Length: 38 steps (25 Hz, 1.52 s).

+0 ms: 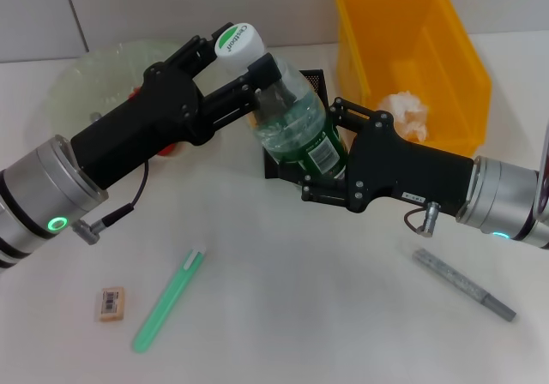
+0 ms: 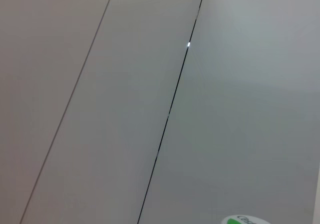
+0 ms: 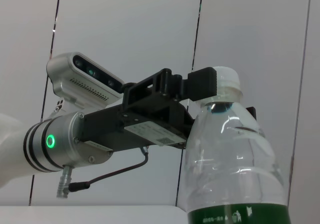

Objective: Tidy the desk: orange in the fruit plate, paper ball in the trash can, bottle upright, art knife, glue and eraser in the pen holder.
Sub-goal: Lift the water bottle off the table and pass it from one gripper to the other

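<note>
The bottle [image 1: 296, 118] is held above the counter, cap [image 1: 238, 39] tipped toward eleven o'clock. The left tool [image 1: 243, 69] is clenched around its neck; the right tool [image 1: 319, 165] clamps the labelled base. At two o'clock, the yellow bin [image 1: 463, 67] holds the paper ball [image 1: 407, 112]. The eraser [image 1: 111, 303] and green glue stick [image 1: 169, 300] lie at seven o'clock, the art knife [image 1: 464, 284] at four.
</note>
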{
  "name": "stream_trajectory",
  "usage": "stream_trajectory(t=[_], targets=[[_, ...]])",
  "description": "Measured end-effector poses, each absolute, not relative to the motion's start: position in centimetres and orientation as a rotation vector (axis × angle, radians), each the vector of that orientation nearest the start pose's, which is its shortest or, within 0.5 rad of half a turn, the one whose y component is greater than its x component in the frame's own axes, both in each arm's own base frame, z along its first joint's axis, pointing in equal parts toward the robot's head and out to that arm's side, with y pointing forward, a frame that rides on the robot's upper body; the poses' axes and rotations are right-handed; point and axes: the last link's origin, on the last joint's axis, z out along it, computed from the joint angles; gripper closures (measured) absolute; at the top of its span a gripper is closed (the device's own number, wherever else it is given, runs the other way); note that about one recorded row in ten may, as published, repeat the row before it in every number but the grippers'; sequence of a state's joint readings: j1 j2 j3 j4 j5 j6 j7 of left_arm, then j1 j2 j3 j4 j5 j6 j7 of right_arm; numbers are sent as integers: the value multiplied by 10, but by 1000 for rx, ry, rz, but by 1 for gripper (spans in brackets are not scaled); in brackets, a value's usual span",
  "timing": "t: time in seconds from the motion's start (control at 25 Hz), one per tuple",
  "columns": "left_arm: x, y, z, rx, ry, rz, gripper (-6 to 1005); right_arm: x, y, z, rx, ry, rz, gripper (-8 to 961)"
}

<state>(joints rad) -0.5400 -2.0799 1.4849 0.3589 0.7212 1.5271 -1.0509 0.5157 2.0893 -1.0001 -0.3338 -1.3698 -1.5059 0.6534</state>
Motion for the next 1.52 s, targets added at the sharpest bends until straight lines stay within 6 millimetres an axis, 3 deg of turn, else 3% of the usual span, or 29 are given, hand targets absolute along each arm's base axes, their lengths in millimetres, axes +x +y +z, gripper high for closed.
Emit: stream_trajectory(t=[0.6, 0.76, 1.44, 1.52], targets=[[-183, 327, -36, -2389, -492, -1518, 162, 237, 317, -41, -2459, 36, 1007, 190], [-183, 326, -35, -2389, -488, -1524, 289, 238, 316, -41, -2459, 38, 1006, 190], [-182, 325, -36, -2402, -481, -1526, 353, 237, 317, -41, -2458, 36, 1008, 191], [-181, 325, -36, -2402, -466, -1526, 399, 237, 317, -41, -2459, 36, 1008, 191]])
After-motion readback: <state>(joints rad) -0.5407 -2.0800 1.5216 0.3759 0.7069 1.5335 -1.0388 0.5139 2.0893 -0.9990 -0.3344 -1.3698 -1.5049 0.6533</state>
